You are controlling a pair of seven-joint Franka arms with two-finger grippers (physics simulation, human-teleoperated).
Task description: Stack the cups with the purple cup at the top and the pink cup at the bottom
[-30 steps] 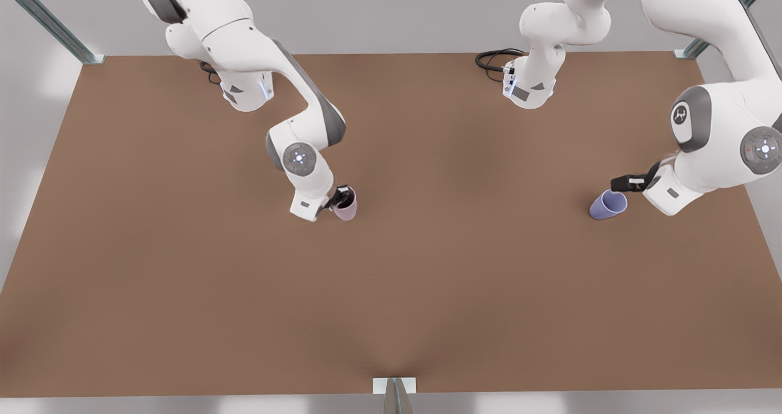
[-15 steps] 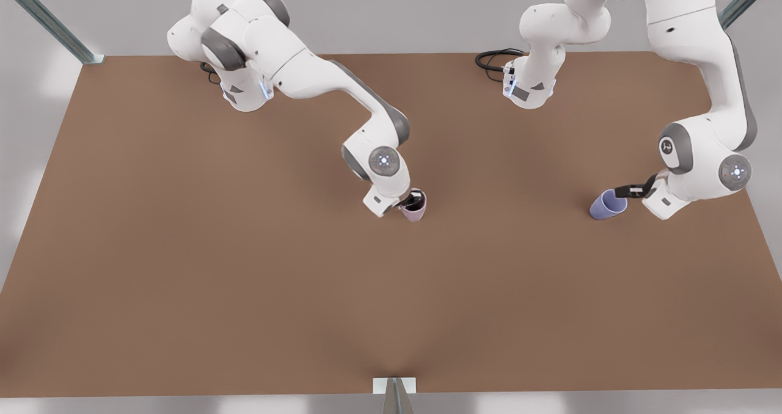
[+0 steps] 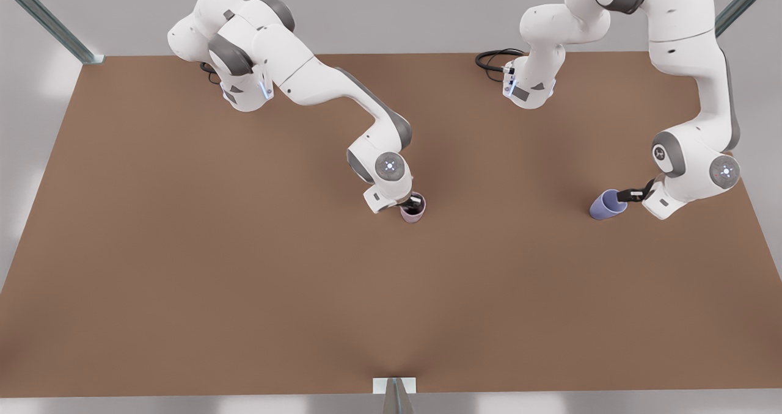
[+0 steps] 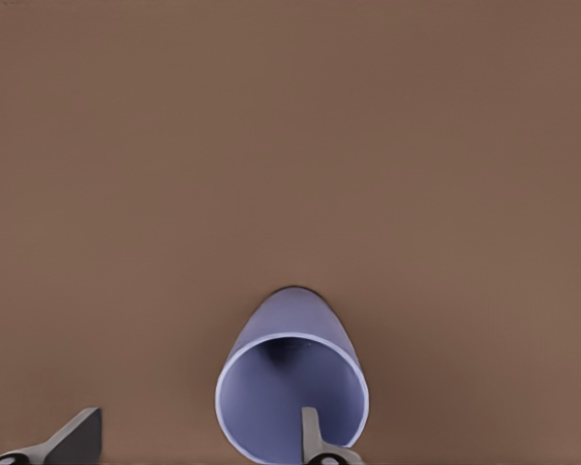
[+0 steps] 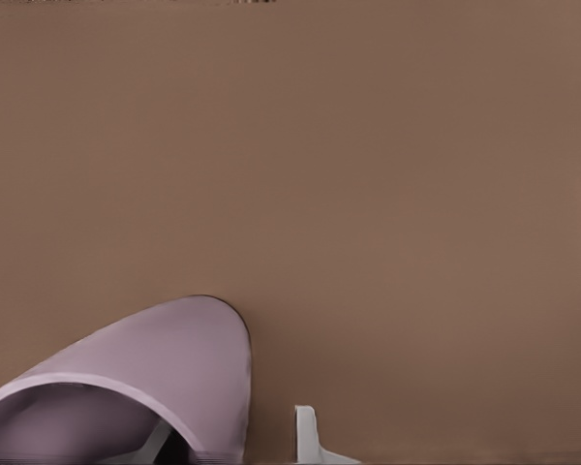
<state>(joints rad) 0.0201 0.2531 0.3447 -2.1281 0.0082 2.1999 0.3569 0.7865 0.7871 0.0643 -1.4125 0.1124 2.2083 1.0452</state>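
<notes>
The purple cup (image 3: 606,205) (image 4: 290,383) rests on the brown table (image 3: 244,279) at the front view's right, its mouth turned toward my left gripper (image 3: 624,195) (image 4: 194,441). That gripper is open, with one finger inside the mouth and the other outside, the cup's wall between them. Near the table's middle is the pink cup (image 3: 413,209) (image 5: 165,373). My right gripper (image 3: 410,204) (image 5: 230,441) is open around its rim, one finger inside and one outside.
Both arm bases (image 3: 528,87) stand along the table's far edge, with a black cable (image 3: 492,60) coiled beside the one on the front view's right. Metal frame posts (image 3: 394,395) mark the corners and the near edge. Bare tabletop separates the two cups.
My right gripper carried the pink cup from the front view's left to the table's middle, then settled there. My left gripper moved lower, and one finger is now inside the purple cup's mouth.
</notes>
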